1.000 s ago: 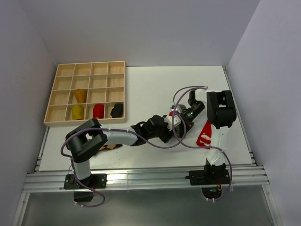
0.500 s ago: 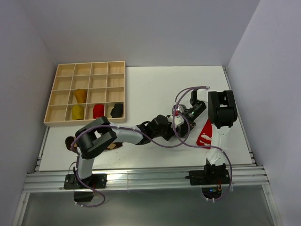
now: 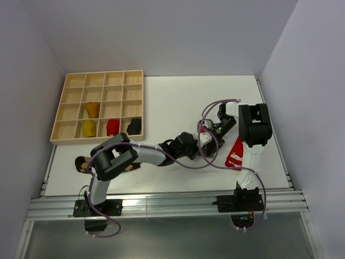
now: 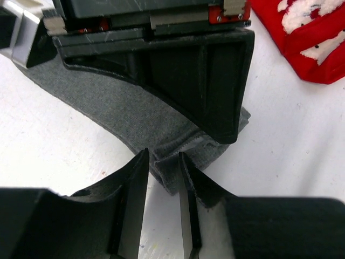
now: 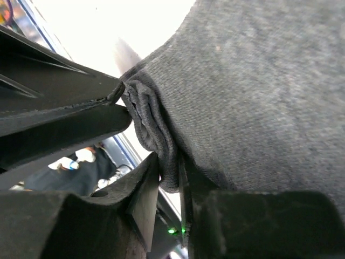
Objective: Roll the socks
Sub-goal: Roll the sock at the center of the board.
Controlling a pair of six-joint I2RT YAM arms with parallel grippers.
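A white surface (image 3: 178,97) is enclosed on three sides by plain, pale lilac-grey walls (image 3: 172,32). Its near edge is bordered by aluminium rails (image 3: 161,208). Below them, what may be a grey floor (image 3: 178,243) is dimly seen.

From above, the left arm (image 3: 145,155) stretches low across the white worktop (image 3: 172,102) toward the right. Its hand (image 3: 200,147) meets the right hand (image 3: 212,136) nose to nose, right of centre. Whatever sits between them is buried under black hardware, and neither grip can be read from up here. Just beside the right arm (image 3: 252,129), a red sock with white marks (image 3: 235,153) lies flat. At the near left, a brown argyle sock (image 3: 82,163) pokes out from under the left arm's elbow. Back left sits the wooden tray (image 3: 97,140). It holds a mustard bundle (image 3: 92,109) in the third row, then a yellow bundle (image 3: 88,128), a red bundle (image 3: 112,127) and a black bundle (image 3: 134,125) side by side along the near row.
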